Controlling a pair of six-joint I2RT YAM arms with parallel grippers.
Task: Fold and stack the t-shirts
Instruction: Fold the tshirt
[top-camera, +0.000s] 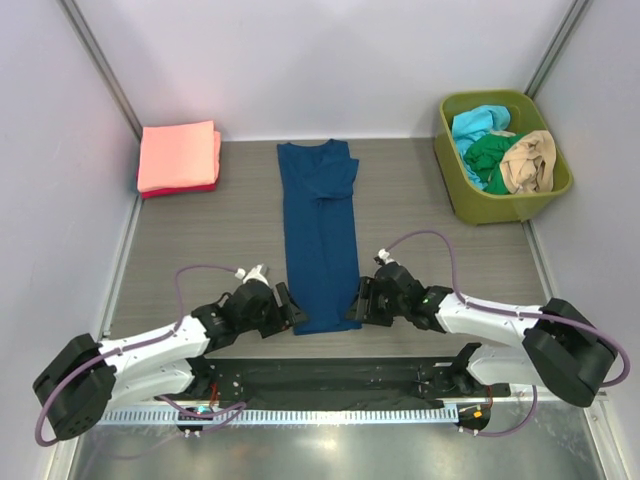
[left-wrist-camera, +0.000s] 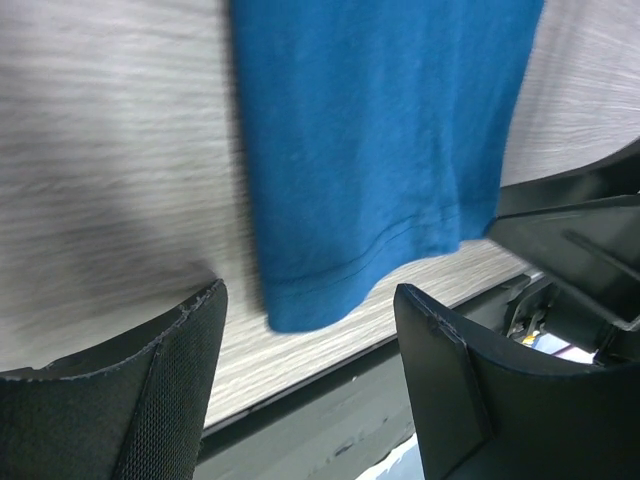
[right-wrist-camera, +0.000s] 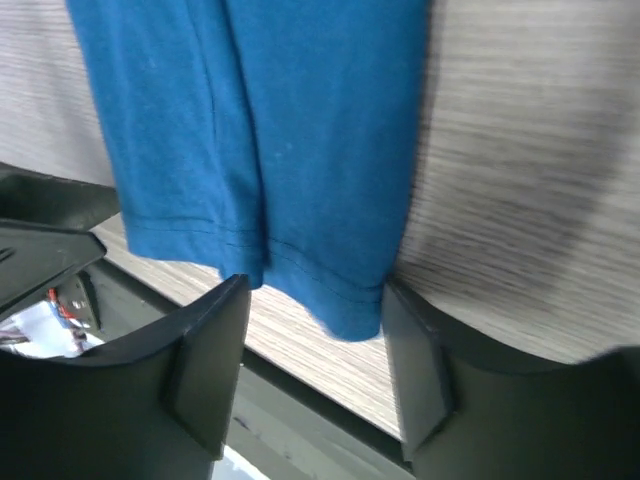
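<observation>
While left tool (top-camera: 293, 308) gapes, right tool (top-camera: 356, 305) flanks t-shirt (top-camera: 320, 230)

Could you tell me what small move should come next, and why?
Probably close both grippers on the hem: the shirt lies folded in a long strip, and the open left gripper and right gripper each straddle a near corner.

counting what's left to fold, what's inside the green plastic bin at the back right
The green plastic bin holds three crumpled cloth tees: a cyan t-shirt, a green t-shirt and a tan t-shirt on top at the right. Whatever lies beneath them is covered.
</observation>
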